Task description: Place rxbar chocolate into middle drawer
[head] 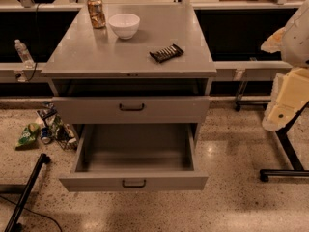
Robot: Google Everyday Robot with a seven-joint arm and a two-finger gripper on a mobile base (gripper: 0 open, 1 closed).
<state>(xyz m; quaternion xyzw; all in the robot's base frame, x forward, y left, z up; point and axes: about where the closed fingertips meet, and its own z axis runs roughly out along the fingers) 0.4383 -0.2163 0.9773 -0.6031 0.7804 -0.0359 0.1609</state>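
Note:
The rxbar chocolate (166,52), a flat dark wrapper with pale stripes, lies on the grey cabinet top (96,52), right of centre near the front edge. The middle drawer (135,181) is pulled out and open, and its grey inside (137,146) holds nothing. The upper drawer front (131,108) above it is nearly closed. My gripper (285,100), a pale cream shape at the right edge, hangs beside the cabinet, well right of and higher than the bar. It touches nothing and holds nothing that shows.
A white bowl (124,25) and an orange drink can (96,12) stand at the back of the top. Snack bags and a can (43,129) lie on the floor left. A water bottle (21,52) stands far left. Black stand legs (285,173) sit right.

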